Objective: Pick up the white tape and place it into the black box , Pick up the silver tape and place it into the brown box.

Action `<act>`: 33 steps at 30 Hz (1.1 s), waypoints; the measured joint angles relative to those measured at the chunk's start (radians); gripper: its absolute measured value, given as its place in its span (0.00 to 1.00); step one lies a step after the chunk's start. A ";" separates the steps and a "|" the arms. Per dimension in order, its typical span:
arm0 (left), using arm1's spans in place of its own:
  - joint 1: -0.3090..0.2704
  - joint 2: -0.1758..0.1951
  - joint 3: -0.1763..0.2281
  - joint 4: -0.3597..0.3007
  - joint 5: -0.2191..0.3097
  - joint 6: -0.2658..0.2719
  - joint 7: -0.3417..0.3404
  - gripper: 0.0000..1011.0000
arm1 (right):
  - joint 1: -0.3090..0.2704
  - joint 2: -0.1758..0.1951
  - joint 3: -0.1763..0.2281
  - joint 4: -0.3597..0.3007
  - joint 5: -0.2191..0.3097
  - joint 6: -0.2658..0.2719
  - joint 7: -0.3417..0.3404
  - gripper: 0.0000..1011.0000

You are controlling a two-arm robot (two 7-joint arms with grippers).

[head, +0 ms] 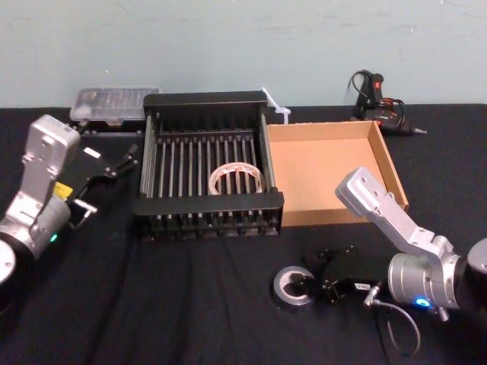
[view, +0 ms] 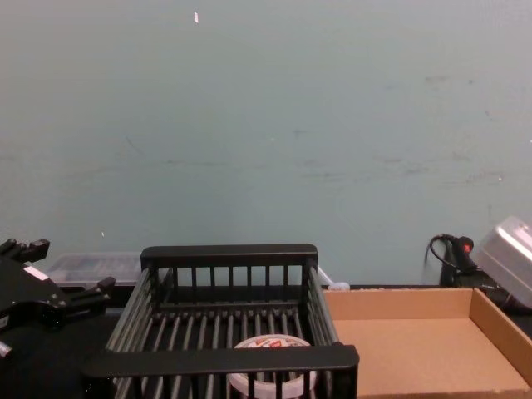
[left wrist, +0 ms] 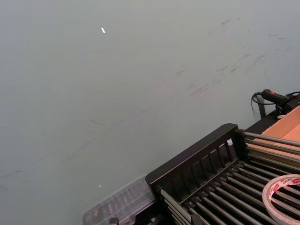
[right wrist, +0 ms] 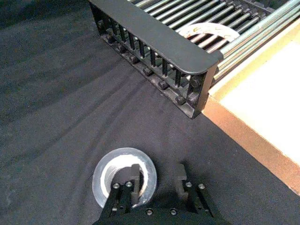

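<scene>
One whitish red-printed tape roll [head: 237,180] is lying in the one black slatted plastic crate [head: 205,204] beside one brown cardboard tray [head: 389,163]. One dark grey-silver tape roll [right wrist: 103,165] is sitting near the front edge of the tabletop [head: 190,312], the right gripper [right wrist: 158,176] straddling its wall, fingers parted. The left gripper [head: 122,161] is hovering spread and empty by the crate's left side.
</scene>
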State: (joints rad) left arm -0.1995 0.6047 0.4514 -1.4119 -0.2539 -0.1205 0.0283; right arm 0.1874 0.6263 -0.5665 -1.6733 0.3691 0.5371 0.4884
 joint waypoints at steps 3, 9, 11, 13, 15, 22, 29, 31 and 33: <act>0.000 0.000 0.000 0.000 0.000 0.000 0.000 0.99 | 0.000 0.000 0.000 0.000 0.000 0.000 0.000 0.41; 0.000 0.000 0.000 0.000 0.000 0.000 0.000 0.99 | 0.000 0.000 0.000 0.000 0.001 0.000 0.000 0.24; 0.000 0.000 0.000 0.000 0.000 0.000 0.000 0.99 | 0.000 0.000 0.000 0.000 0.001 0.000 0.000 0.18; 0.000 0.000 0.000 0.000 0.000 0.000 0.000 0.99 | 0.000 0.000 0.000 0.000 0.001 0.000 0.000 0.17; 0.000 0.000 0.000 0.000 0.000 0.000 0.000 0.99 | 0.000 0.000 0.000 0.000 0.001 0.000 0.000 0.17; 0.000 0.000 0.000 0.000 0.000 0.000 0.000 0.99 | -0.002 0.000 0.003 -0.001 0.003 -0.001 0.000 0.17; 0.000 0.000 0.000 0.000 0.000 0.000 0.000 0.99 | -0.005 -0.003 0.027 -0.003 0.015 -0.005 -0.011 0.17; 0.000 0.000 0.000 0.000 0.000 0.000 0.000 0.99 | -0.005 -0.006 0.035 -0.002 0.018 -0.006 -0.018 0.17; 0.000 0.000 0.000 0.000 0.000 0.000 0.000 0.99 | -0.004 -0.011 0.049 0.000 0.025 -0.007 -0.030 0.17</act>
State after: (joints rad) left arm -0.1996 0.6047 0.4514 -1.4120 -0.2539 -0.1205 0.0283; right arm 0.1836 0.6150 -0.5174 -1.6728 0.3937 0.5302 0.4582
